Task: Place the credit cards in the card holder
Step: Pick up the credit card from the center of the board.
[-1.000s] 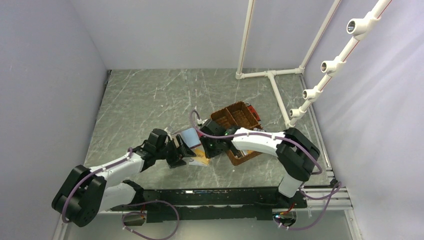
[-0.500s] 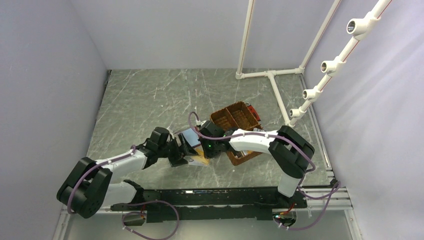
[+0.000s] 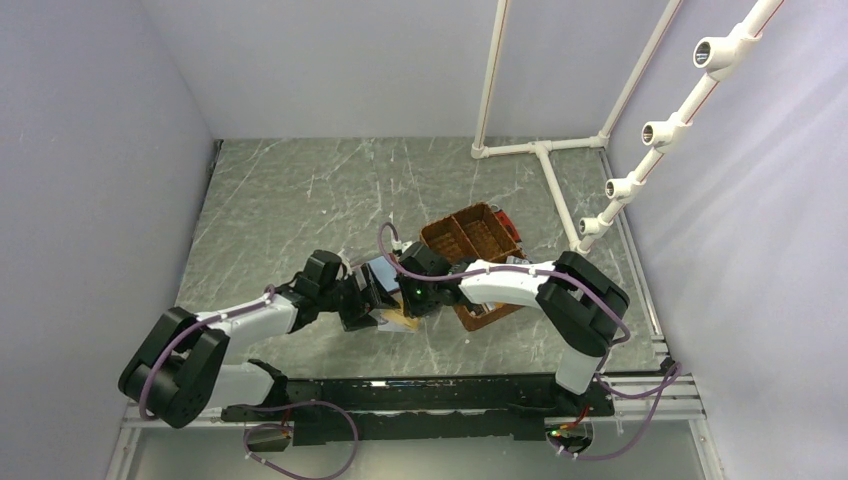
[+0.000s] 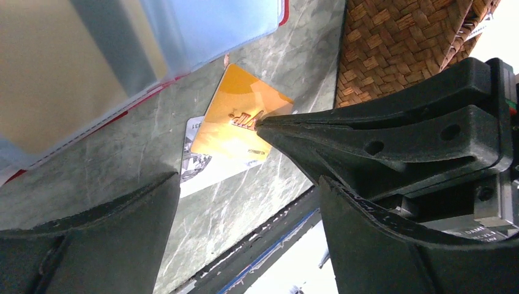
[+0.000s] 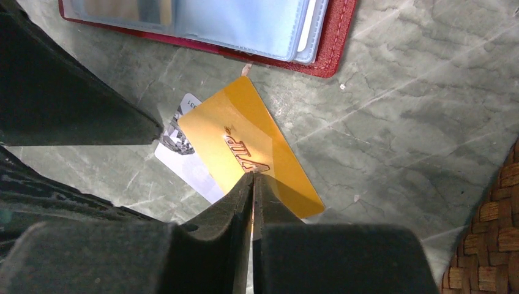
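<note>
The dark red card holder (image 5: pixel 333 37) lies open on the table, its clear sleeves (image 4: pixel 183 30) holding light blue and tan cards. An orange card (image 5: pixel 245 138) lies flat just in front of it, overlapping a white-grey card (image 5: pixel 183 162). My right gripper (image 5: pixel 252 176) is shut, and its joined tips rest on the orange card's lettering. My left gripper (image 4: pixel 248 184) is open and empty. It sits low over the table beside the cards, facing the right gripper (image 4: pixel 260 122). In the top view both grippers meet over the cards (image 3: pixel 400 318) beside the holder (image 3: pixel 380 272).
A brown woven compartment basket (image 3: pixel 480 232) stands just right of the cards, and the right arm lies across its near end. It also shows in the left wrist view (image 4: pixel 398 43) and the right wrist view (image 5: pixel 496 245). A white pipe frame (image 3: pixel 540 150) stands at the back right. The table's near edge is close.
The left arm has shifted a little, its gripper staying close to the right gripper. The right gripper has shifted slightly left over the cards. Less of the holder's blue sleeves shows from above.
</note>
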You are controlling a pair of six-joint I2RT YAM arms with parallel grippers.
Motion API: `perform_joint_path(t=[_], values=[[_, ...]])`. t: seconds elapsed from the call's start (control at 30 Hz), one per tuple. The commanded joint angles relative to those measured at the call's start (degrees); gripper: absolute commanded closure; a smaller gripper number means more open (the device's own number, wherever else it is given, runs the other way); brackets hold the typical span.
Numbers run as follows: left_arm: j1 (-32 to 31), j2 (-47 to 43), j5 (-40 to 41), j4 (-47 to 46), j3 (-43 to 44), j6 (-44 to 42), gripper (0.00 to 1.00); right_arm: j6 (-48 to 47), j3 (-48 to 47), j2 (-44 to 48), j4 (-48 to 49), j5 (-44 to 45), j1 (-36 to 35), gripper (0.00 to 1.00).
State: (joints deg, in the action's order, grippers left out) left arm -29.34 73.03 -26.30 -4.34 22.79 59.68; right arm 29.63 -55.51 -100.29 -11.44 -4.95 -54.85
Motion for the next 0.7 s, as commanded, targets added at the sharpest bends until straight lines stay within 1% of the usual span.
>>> perform_joint_path(t=[0.0,0.1,0.17,0.37,0.5,0.67], values=[[-0.19,-4.32,3.25,6.56,2.10,-2.97,0.10,-1.03,-0.66,1.32,-8.00,2.48,-0.17,0.91],[-0.06,-7.33,4.93,7.96,1.37,-2.61,0.08,-1.23,-2.49,3.56,-9.95,2.16,-0.17,0.86],[0.15,-8.35,4.99,8.28,1.10,-2.55,0.07,-1.11,-2.99,4.43,-10.79,2.00,-0.13,0.85],[0.33,-7.19,4.06,6.86,1.19,-2.55,0.07,-1.05,-1.73,5.15,-10.11,2.07,-0.17,0.85],[0.35,-5.87,3.47,6.76,2.05,-3.02,0.07,-1.10,-2.43,4.36,-9.83,1.82,-0.17,0.88],[0.34,-6.06,3.88,6.85,2.27,-3.25,0.07,-1.69,-3.39,3.72,-10.20,3.51,-0.17,0.88]])
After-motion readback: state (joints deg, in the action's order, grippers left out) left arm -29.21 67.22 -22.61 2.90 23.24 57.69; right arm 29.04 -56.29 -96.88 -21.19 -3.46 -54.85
